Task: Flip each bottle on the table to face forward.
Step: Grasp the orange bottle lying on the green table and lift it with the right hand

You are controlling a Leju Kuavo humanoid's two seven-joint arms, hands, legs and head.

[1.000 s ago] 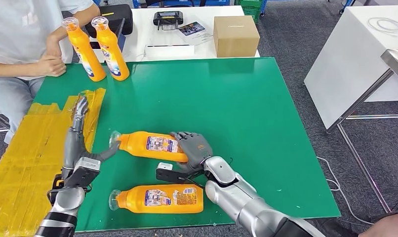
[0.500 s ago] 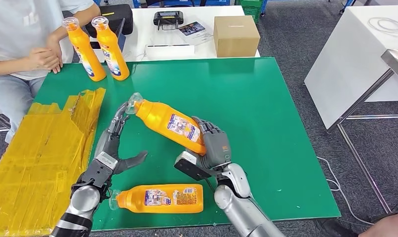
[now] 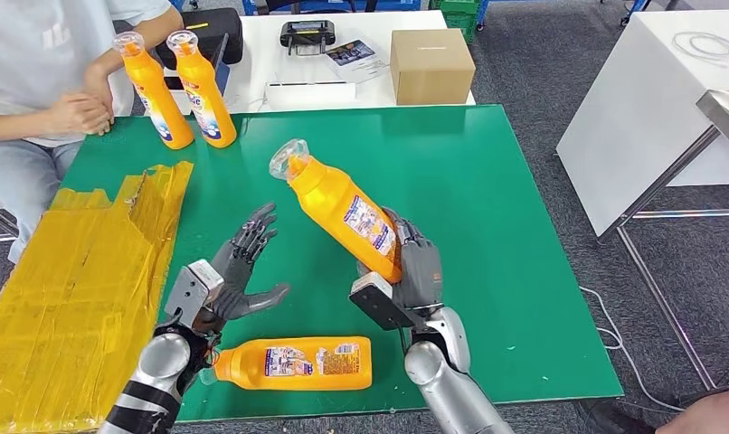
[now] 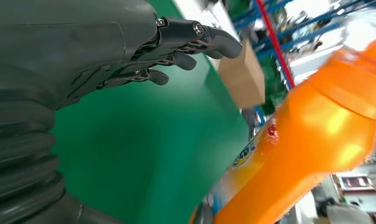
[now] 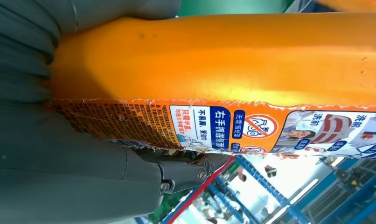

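The right hand [image 3: 413, 271] grips a tilted orange plastic bottle [image 3: 341, 210] above the bench's green middle; the left hand's [image 3: 239, 271] fingers [image 3: 257, 228] are spread, empty.

Both hands raised, right hand loaded.
The right hand [image 3: 413, 271] gripped a tilted bottle [image 3: 343, 210]; beside it, the left hand [image 3: 239, 267] was empty, fingers spread.
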